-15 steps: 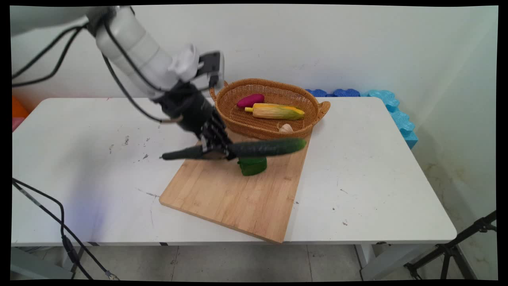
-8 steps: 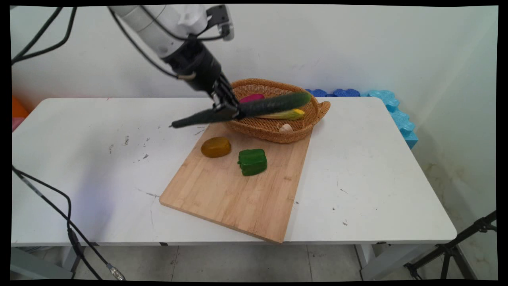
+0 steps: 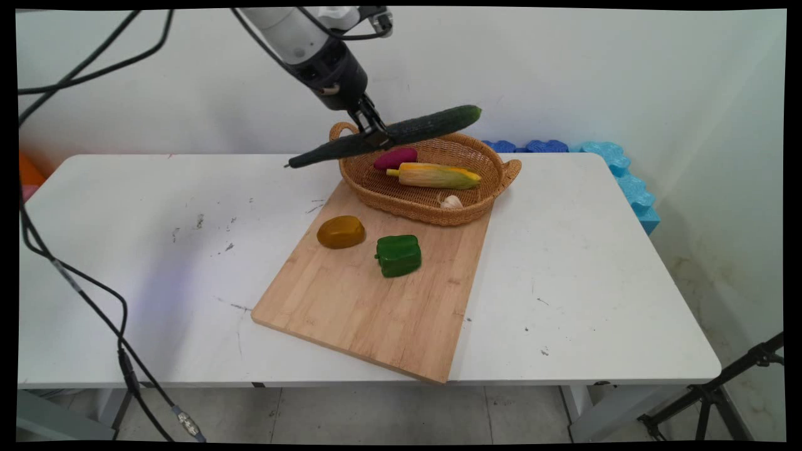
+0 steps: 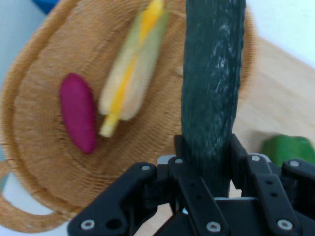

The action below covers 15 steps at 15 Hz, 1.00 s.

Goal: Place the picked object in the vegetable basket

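Note:
My gripper (image 3: 374, 133) (image 4: 209, 150) is shut on a long dark green cucumber (image 3: 401, 133) (image 4: 212, 88), held in the air above the left end of a wicker basket (image 3: 489, 188) (image 4: 44, 157). The cucumber tilts, its right end higher. Inside the basket lie a magenta sweet potato (image 3: 395, 158) (image 4: 78, 112), a corn cob (image 3: 438, 176) (image 4: 130, 73) and a garlic bulb (image 3: 451, 202). On the wooden cutting board (image 3: 369, 307) below sit a brown-yellow potato (image 3: 341, 232) and a green bell pepper (image 3: 398, 255) (image 4: 288, 150).
The cutting board lies slanted at the table's middle, its far edge under the basket. Blue foam pieces (image 3: 620, 172) stand at the table's back right. Black cables (image 3: 94, 313) hang over the left side of the table.
The gripper lifted the cucumber off the cutting board and carried it up and back to above the basket's left end. The potato came into sight as the arm rose.

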{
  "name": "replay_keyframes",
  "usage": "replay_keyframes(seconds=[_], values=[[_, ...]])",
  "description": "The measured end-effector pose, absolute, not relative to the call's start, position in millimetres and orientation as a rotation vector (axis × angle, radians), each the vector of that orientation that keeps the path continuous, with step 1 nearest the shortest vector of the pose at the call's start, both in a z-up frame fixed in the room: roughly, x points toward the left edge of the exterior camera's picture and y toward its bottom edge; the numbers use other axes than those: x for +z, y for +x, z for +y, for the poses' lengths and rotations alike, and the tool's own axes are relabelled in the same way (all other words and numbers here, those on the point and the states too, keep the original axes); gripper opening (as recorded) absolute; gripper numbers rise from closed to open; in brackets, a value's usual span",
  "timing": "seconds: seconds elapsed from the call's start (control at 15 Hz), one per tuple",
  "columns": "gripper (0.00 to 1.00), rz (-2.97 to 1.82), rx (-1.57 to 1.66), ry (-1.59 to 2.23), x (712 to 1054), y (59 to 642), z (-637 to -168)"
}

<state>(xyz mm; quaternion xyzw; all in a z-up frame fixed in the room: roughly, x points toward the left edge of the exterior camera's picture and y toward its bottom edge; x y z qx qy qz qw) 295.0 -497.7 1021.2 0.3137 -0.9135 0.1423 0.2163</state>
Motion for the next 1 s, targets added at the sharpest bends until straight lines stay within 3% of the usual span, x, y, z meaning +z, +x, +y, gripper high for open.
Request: replay_keyframes(seconds=[1.0], values=[[0.0,-2.627,0.501,0.974,955.9,294.1,-588.3]])
